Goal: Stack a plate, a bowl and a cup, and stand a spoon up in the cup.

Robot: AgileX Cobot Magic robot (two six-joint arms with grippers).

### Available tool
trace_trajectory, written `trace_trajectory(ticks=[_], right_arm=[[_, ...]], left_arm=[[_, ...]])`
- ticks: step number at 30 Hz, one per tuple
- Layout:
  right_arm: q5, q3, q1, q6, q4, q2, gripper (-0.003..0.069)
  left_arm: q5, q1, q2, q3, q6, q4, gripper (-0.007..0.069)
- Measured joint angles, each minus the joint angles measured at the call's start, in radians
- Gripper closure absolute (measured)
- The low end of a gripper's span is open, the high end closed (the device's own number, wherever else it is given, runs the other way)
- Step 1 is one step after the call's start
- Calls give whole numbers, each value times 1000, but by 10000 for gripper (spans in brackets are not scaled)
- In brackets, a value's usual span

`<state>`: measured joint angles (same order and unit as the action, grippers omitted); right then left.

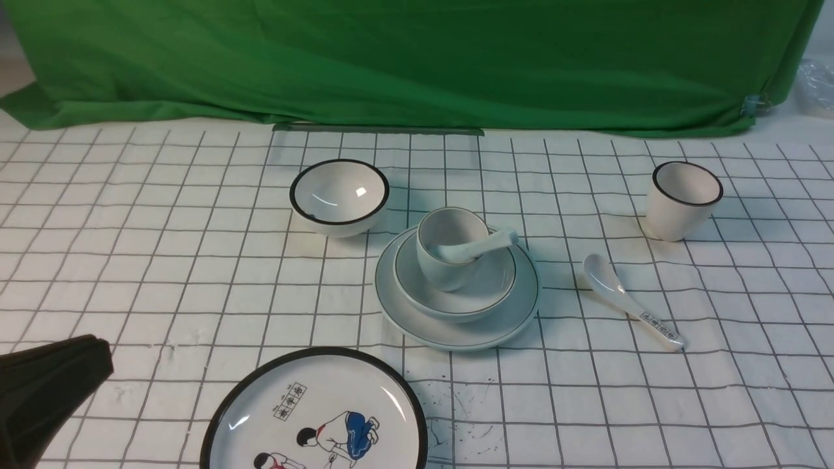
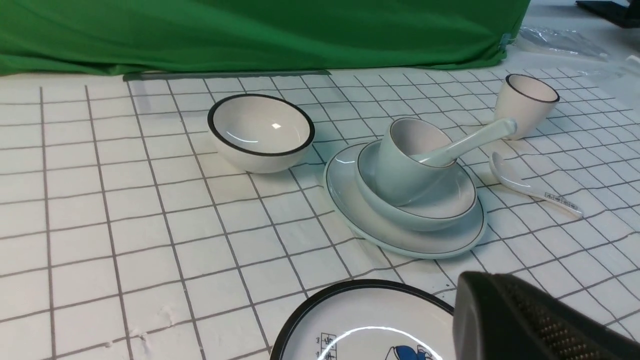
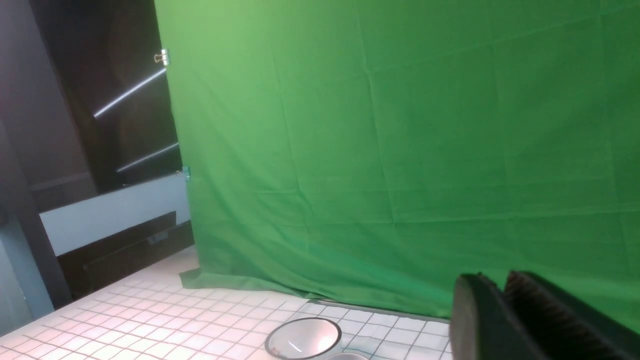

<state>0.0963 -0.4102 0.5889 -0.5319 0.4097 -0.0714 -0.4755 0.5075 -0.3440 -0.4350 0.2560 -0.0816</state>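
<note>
Fingers (image 3: 475, 320) of the right gripper (image 3: 500, 282) rest slightly apart, empty, high off the table; whether the left gripper (image 1: 58, 378) is closed cannot be told.
Stack looks complete at table centre: plain pale grey-white round plate (image 1: 456, 335), wide shallow pale bowl (image 1: 495, 290), small handleless pale cup (image 1: 446, 267), glossy white ceramic spoon (image 1: 485, 242) leaning inside. Next, probably only parking clear. Black-rimmed bowl (image 1: 339, 195), black-rimmed cup (image 1: 684, 202), marked spoon (image 1: 625, 303) and cartoon plate (image 1: 365, 391) surround it, none obstructing.

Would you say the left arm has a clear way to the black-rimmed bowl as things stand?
Probably yes: the black-rimmed bowl stands alone, apart from the plate, with only bare cloth between it and the left gripper.
</note>
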Motion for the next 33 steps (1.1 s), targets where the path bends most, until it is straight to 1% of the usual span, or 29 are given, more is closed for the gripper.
trace_trajectory(ticks=[7,9,10,12,14,15,17,18,19,20,21,22,24,26,28,33], right_arm=[[0,0,0,0,0,0,528],[0,0,0,0,0,1,519],[0,0,0,0,0,1,514],[0,0,0,0,0,1,507],[0,0,0,0,0,1,501],[0,0,0,0,0,1,499],[0,0,0,0,0,1,498],[0,0,0,0,0,1,498],[0,0,0,0,0,1,498],[0,0,0,0,0,1,496],[0,0,0,0,0,1,496],[0,0,0,0,0,1,495],[0,0,0,0,0,1,494],[0,1,0,0,0,1,489],[0,2,0,0,0,2,485],[0,3,0,0,0,2,473]], left_arm=[[1,0,2,0,-12,0,624],[26,-14,22,11,-59,19,624],[64,-32,37,30,-121,54,624],[170,-94,81,89,-256,145,624],[270,-158,128,145,-343,200,624],[282,-175,141,163,-349,203,624],[378,-246,192,235,-382,224,624],[432,-316,243,303,-388,227,624],[436,-333,255,319,-388,227,624],[456,-396,301,381,-382,228,624],[456,-403,306,387,-382,228,624],[449,-445,330,423,-373,228,624],[394,-480,341,438,-358,228,624],[301,-496,344,441,-357,227,624],[277,-497,344,442,-357,227,624],[272,-497,345,442,-359,227,624]])
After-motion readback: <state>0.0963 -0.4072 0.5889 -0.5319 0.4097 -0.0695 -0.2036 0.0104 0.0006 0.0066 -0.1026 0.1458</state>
